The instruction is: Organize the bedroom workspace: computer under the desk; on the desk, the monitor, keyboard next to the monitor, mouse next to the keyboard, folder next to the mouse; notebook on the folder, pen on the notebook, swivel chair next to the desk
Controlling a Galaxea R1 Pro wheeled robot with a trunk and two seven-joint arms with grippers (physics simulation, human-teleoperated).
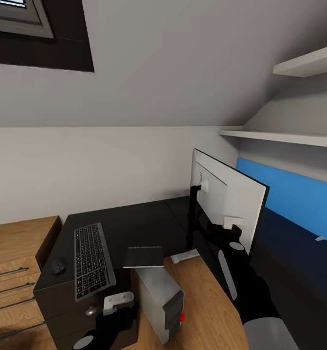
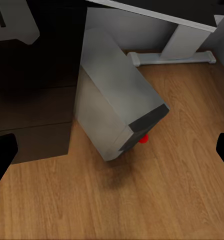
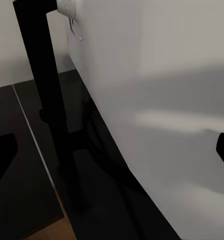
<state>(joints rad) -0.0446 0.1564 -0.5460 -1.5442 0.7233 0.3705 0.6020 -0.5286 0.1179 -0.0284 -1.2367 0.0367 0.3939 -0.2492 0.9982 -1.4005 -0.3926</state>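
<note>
The black surface [image 1: 134, 228] carries the keyboard [image 1: 91, 260], which lies lengthwise near its left end, with the mouse [image 1: 59, 265] just beside it on the left. A dark notebook [image 1: 144, 256] rests at the front edge, partly overhanging it, right of the keyboard. The monitor [image 1: 227, 204] is tilted, its pale back facing the camera and its black stand [image 1: 193, 214] beside it. The right gripper [image 1: 234, 224] is at the monitor's lower back; in the right wrist view its jaws are spread, with the pale panel [image 3: 157, 100] between them, and contact cannot be judged. The grey computer [image 1: 158, 296] sits on the wooden floor [image 1: 207, 291], tilted, partly under the surface's front edge. The left gripper [image 1: 116, 302] hovers beside it, jaws released.
</note>
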